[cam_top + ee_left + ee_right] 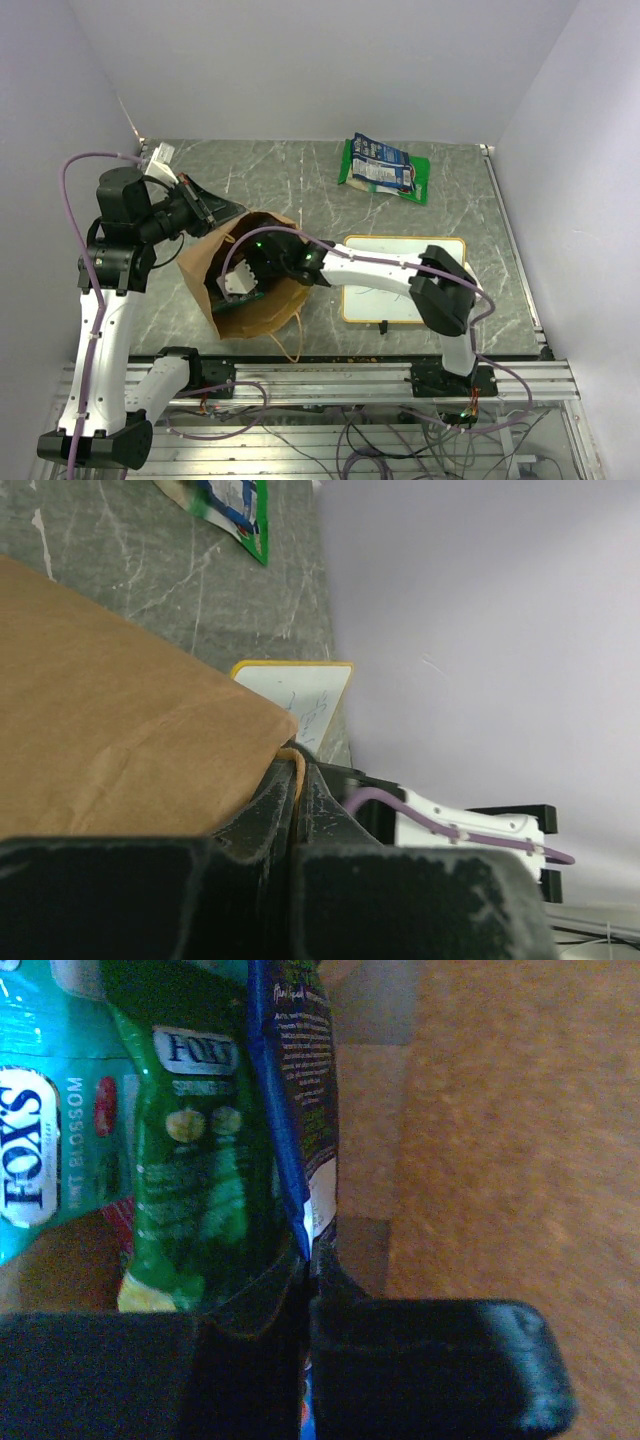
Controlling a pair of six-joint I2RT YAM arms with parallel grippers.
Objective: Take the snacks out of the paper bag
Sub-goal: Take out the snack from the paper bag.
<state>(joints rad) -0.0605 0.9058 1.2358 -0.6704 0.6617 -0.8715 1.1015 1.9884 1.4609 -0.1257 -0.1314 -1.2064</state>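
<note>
Your right gripper (305, 1260) is down inside the paper bag (200, 268), with its fingers pressed together on the lower edge of a blue packet (295, 1110). That one's pinched for sure. Right next to it on the left there's a green packet (200, 1190), and past that a teal packet (40, 1160), all packed close against the brown inner wall.

Your left gripper (295, 775) is clamped shut on the rim of the bag at its far-left side, a strip of brown paper caught between the fingers.

The bag itself sits toward the near-left corner of the counter (300, 180), with its mouth open to the overhead camera and a string handle hanging over the near edge. A whiteboard (405, 285) lies just right of it near the near edge. One green bag (385, 168) is already out, lying by the far edge, right of middle.
</note>
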